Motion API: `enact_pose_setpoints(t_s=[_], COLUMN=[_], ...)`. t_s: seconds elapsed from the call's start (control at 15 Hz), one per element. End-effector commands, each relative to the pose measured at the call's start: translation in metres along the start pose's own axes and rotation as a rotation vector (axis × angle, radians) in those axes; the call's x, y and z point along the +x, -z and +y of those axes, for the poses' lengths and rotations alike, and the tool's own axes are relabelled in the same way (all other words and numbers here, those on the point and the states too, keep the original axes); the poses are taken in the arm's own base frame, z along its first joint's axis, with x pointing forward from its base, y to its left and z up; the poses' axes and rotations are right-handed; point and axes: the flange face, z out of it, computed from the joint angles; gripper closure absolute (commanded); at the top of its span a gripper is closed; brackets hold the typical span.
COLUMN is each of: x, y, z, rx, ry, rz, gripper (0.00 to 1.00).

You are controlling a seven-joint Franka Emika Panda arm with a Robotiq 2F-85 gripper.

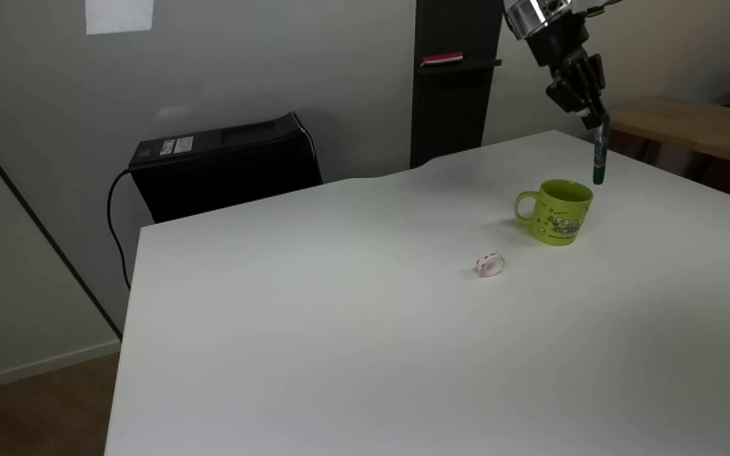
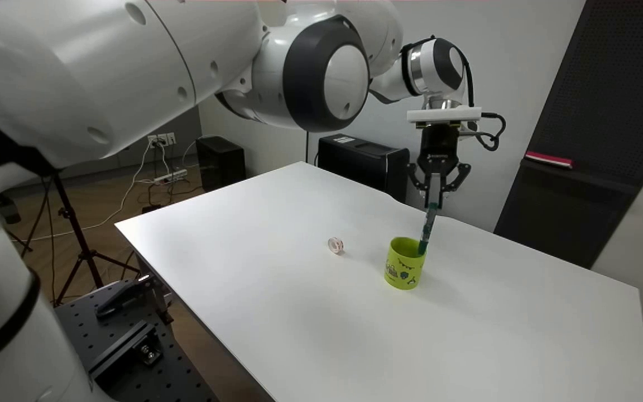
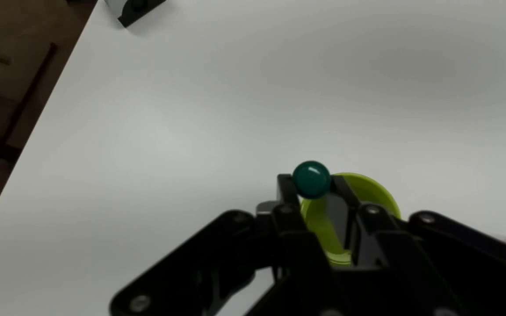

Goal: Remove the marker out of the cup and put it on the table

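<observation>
The marker [image 1: 601, 152] is a dark stick with a green end, hanging nearly upright. It also shows in an exterior view [image 2: 427, 226], and its round green end faces the wrist view [image 3: 311, 180]. My gripper [image 1: 593, 120] is shut on the marker's upper part; its fingertips show in an exterior view [image 2: 433, 204]. The lime-green cup [image 1: 558, 218] stands upright, and it also shows in an exterior view [image 2: 403, 267]. The marker's lower end is at about rim height, beside the cup's rim. In the wrist view the cup [image 3: 374, 193] is partly hidden behind the fingers. The white table [image 1: 339, 316] is below.
A small roll of tape [image 1: 490, 265] lies near the cup, also in an exterior view [image 2: 335, 245]. A black box [image 1: 225, 164] and a dark cabinet [image 1: 457, 101] stand behind the table. A wooden table [image 1: 694, 126] stands beyond the white table's edge.
</observation>
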Motion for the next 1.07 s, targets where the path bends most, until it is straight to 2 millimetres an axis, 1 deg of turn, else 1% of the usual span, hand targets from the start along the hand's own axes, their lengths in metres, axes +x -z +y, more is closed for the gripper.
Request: enact_pose_setpoints(t_s=[0.0, 0.13, 0.47, 0.73, 1.0], x=[-0.008, -0.008, -0.001, 0.012, 0.031], y=[0.005, 0.009, 0.022, 0.031, 0.046], z=[0.002, -0.007, -0.046, -0.079, -0.104], rx=[0.063, 0.079, 0.117, 0.108, 0.062], ry=[-0.068, -0.066, -0.017, 0.018, 0.008], rz=[-0.006, -0.003, 0.017, 0.064, 0.187], gripper=[0.94, 0.94, 0.94, 0.94, 0.94])
